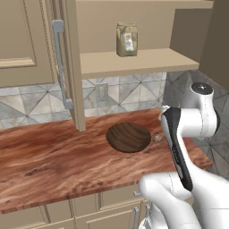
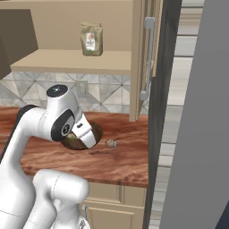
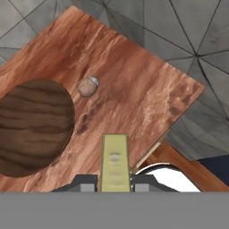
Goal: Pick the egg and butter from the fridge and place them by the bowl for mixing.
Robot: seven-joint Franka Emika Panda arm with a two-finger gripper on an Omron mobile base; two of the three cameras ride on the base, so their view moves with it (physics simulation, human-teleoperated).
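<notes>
Left base view: the bowl (image 1: 129, 137) sits on the counter (image 1: 53, 156) with the egg (image 1: 157, 138) just beside it, already delivered. A bag (image 1: 127, 39) stands on the shelf (image 1: 134, 60) above, out of the way.

Right base view: the arm hangs over the bowl's near edge; the grey fridge (image 2: 197, 134) wall stands at the right.

Hand view: the gripper (image 3: 115, 181) has its jaws narrow, clamped on the butter (image 3: 115, 161), above the counter near the bowl. The step looks like placing; next comes lowering onto bare wood beside the bowl, clear of the egg and the counter's edge.
</notes>
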